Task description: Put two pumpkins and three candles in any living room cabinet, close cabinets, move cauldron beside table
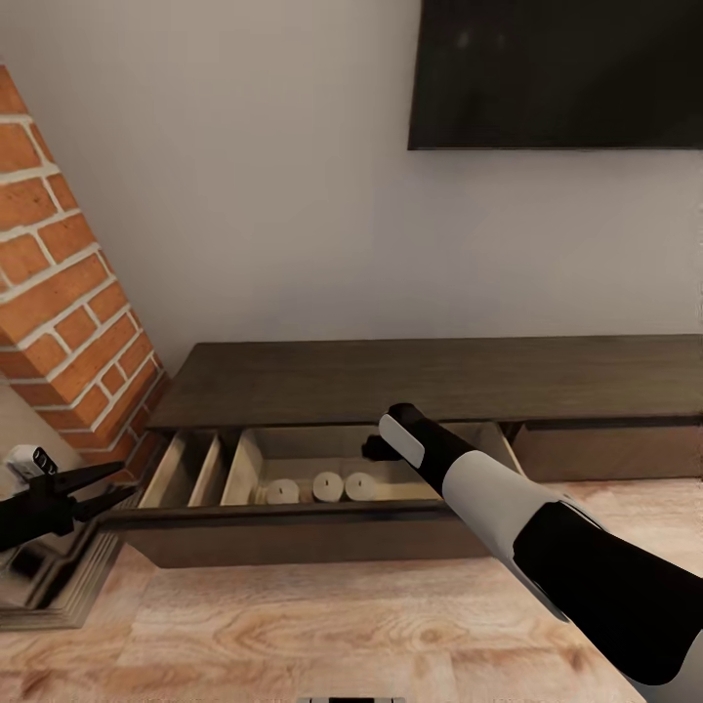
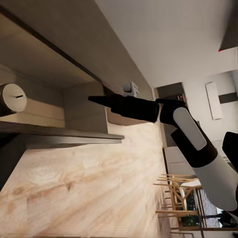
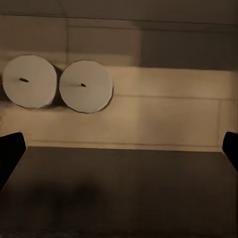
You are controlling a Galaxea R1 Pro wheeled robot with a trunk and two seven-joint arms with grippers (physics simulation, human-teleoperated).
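Right gripper, head view: the right gripper (image 1: 376,447) reaches down into the open drawer (image 1: 293,508) of the cabinet (image 1: 430,376); its fingers are hidden behind the wrist here, so this view cannot tell how they stand.
Left gripper, head view: the left gripper (image 1: 103,486) hangs at nine o'clock of the drawer, off its end, fingers wide apart and holding nothing.
Candles, head view: three candles (image 1: 322,486) stand in a row on the drawer floor, at about eight o'clock of the right gripper.
Left wrist view: one candle (image 2: 12,98) stands in the drawer; the right gripper (image 2: 99,100) shows as a dark point near the drawer's end, too edge-on to judge.
Right wrist view: the two fingertips (image 3: 10,153) sit at the opposite edges, wide apart and empty; two candles (image 3: 57,84) stand side by side on the drawer floor beyond the front board.
Step in hand, judged: the candles look delivered, so the arm should lift clear.
Doing it well: raise straight up before swinging away, so the fingers miss the candles and the cabinet top's overhang.
Afterwards: the drawer is open and will want a square push on its front.
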